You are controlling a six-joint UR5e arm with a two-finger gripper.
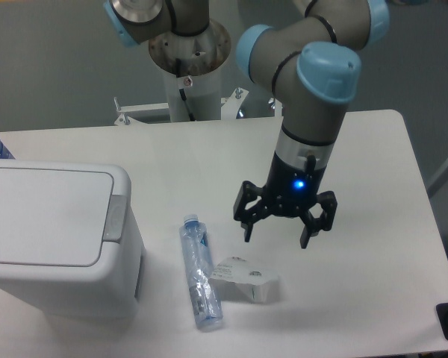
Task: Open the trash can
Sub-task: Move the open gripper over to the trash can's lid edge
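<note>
White plastic marks the trash can [56, 239], seated at the table's left edge with its lid closed. From the gripper [284, 224], whose fingers are spread apart and empty, the grey push-button tab [115, 218] is found at nine o'clock, well apart.

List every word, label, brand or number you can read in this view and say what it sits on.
None can be read.
Plastic bottle: blue label patch near the neck, too blurred to read.
Crumpled white carton: dark marks, too small to read.
Trash can: no print visible.
Gripper: only a blue light, no text.
</note>
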